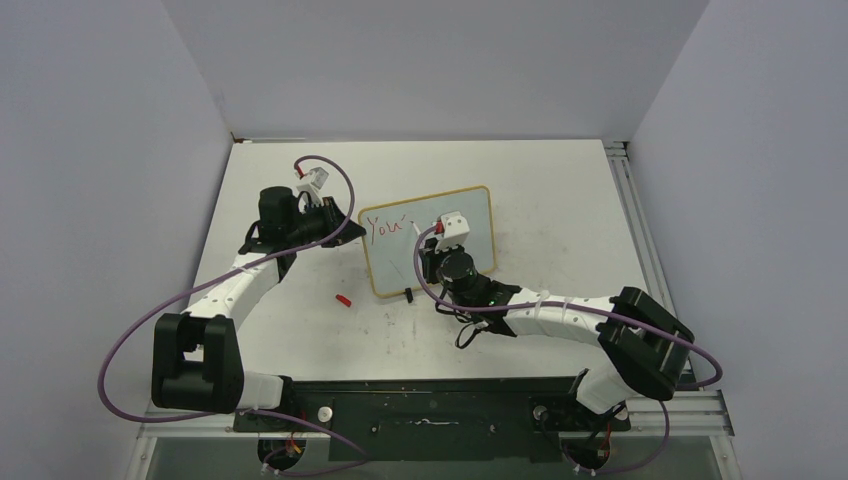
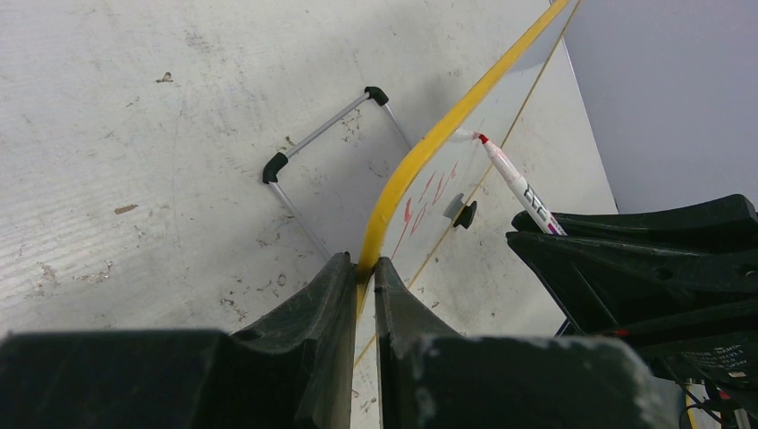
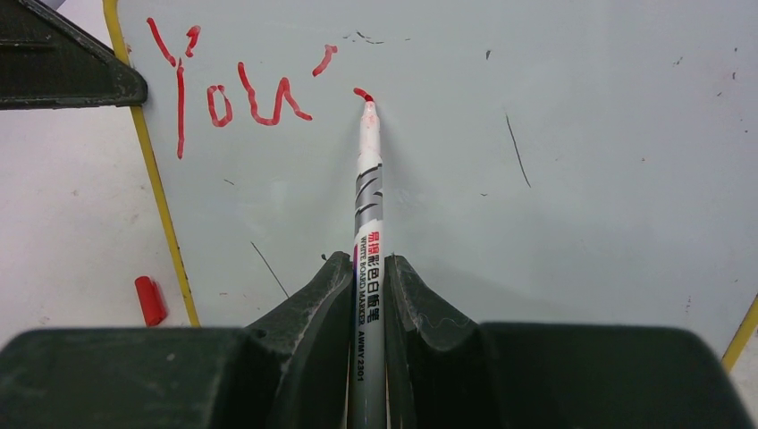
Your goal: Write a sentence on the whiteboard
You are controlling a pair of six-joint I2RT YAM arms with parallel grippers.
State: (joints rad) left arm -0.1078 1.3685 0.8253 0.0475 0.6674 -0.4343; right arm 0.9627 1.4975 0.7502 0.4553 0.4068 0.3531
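The whiteboard [image 1: 462, 230] with its tan frame stands tilted on the table's middle. My left gripper [image 2: 365, 268] is shut on the board's frame edge [image 2: 420, 156] at its left side. My right gripper [image 3: 366, 268] is shut on a white marker [image 3: 368, 214] whose red tip touches the board. The sentence [image 3: 241, 94] reads "You'" in red, with a short new stroke starting at the tip. The writing also shows in the top view [image 1: 388, 226].
The red marker cap [image 1: 343, 299] lies on the table left of the board's lower corner; it also shows in the right wrist view [image 3: 150, 299]. The board's wire stand [image 2: 313, 143] rests on the table behind it. Grey walls surround the table.
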